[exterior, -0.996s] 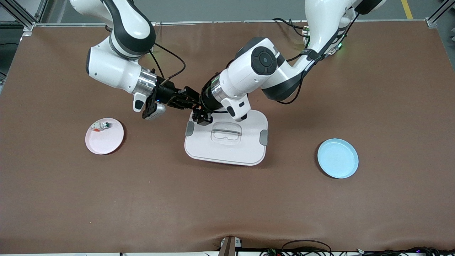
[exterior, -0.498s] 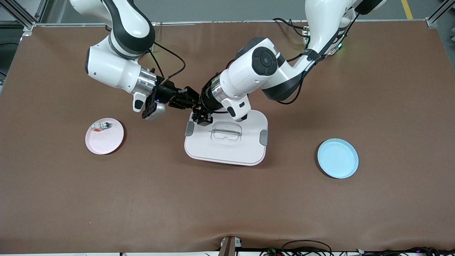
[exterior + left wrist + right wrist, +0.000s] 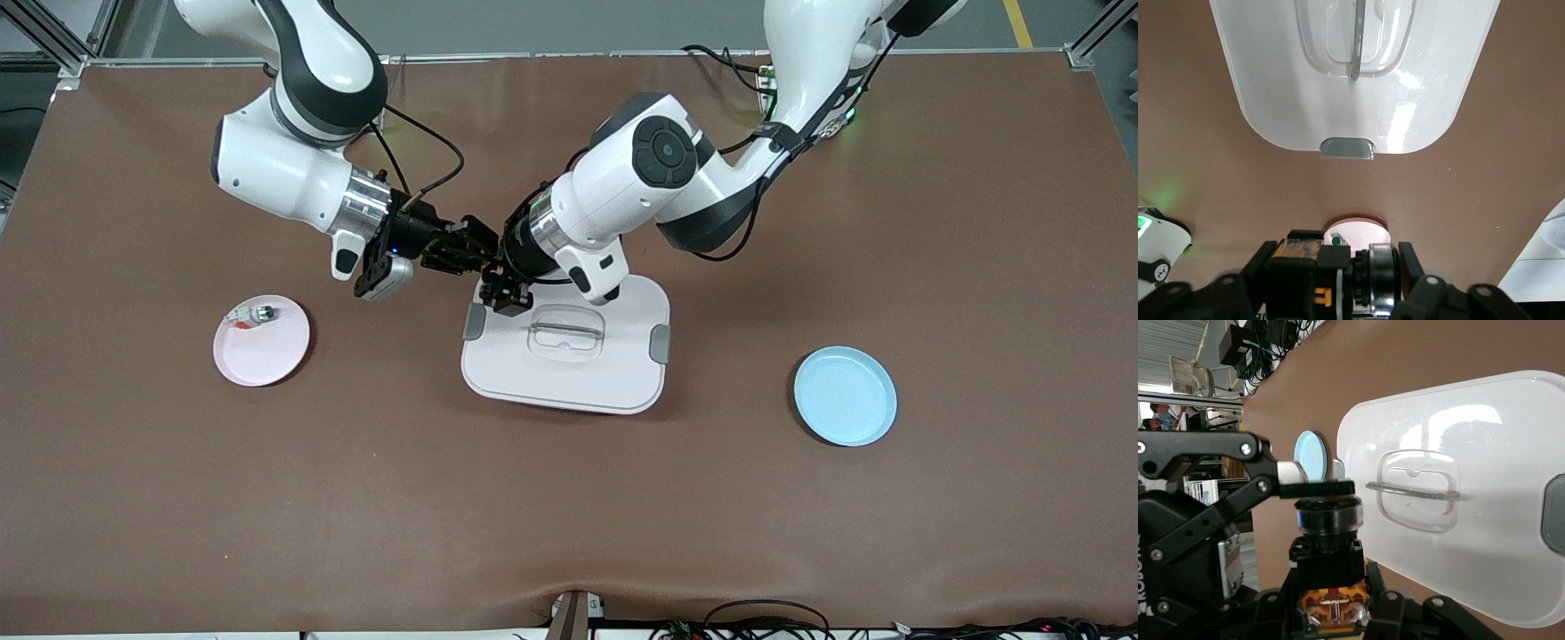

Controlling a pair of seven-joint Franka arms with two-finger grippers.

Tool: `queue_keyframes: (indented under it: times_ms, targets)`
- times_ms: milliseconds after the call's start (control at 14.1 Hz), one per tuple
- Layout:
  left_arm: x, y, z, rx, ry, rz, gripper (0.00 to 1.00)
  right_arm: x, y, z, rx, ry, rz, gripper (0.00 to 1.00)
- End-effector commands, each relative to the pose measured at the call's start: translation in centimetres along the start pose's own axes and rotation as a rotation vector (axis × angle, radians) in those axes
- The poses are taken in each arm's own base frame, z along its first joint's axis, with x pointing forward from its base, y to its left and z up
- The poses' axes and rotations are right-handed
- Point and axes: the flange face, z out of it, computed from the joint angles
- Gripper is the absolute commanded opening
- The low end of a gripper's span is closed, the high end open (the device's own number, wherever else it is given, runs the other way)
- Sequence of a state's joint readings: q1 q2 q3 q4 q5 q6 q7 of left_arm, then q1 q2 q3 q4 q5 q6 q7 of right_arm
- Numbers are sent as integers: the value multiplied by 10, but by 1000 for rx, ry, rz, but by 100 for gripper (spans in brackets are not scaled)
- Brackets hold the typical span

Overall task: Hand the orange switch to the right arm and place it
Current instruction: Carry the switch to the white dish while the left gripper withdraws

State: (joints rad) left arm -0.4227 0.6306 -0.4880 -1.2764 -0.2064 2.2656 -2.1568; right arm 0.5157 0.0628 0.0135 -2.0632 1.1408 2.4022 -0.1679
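Both claws, left (image 3: 494, 286) and right (image 3: 469, 251), over white lid's (image 3: 622, 373) edge.

Brown surface (image 3: 569, 498). White lid (image 3: 622, 373) w/ grey tabs. Pink plate (image 3: 267, 356), light-blue plate (image 3: 845, 396). White arms w/ black joints; black hands. Switch (image 3: 1331, 603): black, orange end.

**One partial word readable**

We read only one piece of lettering: white capitals "ROBO", cut off by the frame edge, on the black gripper body (image 3: 1178, 567) in the right wrist view. We find no other legible text.
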Motion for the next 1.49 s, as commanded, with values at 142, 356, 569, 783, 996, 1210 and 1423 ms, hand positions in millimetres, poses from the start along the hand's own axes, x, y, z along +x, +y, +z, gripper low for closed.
queue_keyframes:
  times_ms: [142,356,569,783,996,1210,1423]
  targets:
    - [3,11,-19,-28,-6,38,100,14,-6,-4,-65,-11,-109,0]
    - [27,36,-60,-67,8,90,100,27,0,-14,-114,-28,-194,0]
    - [68,66,-105,-103,39,105,100,41,18,-29,-155,-69,-371,0]
    - [106,83,-128,-103,152,192,100,50,42,-49,-217,-145,-512,0]
    - [138,91,-156,-70,276,321,100,57,79,-75,-325,-292,-689,0]
    - [179,99,-199,-24,365,480,100,65,116,-101,-420,-401,-913,0]
    - [225,106,-236,36,422,599,100,72,151,-127,-517,-505,-1066,0]
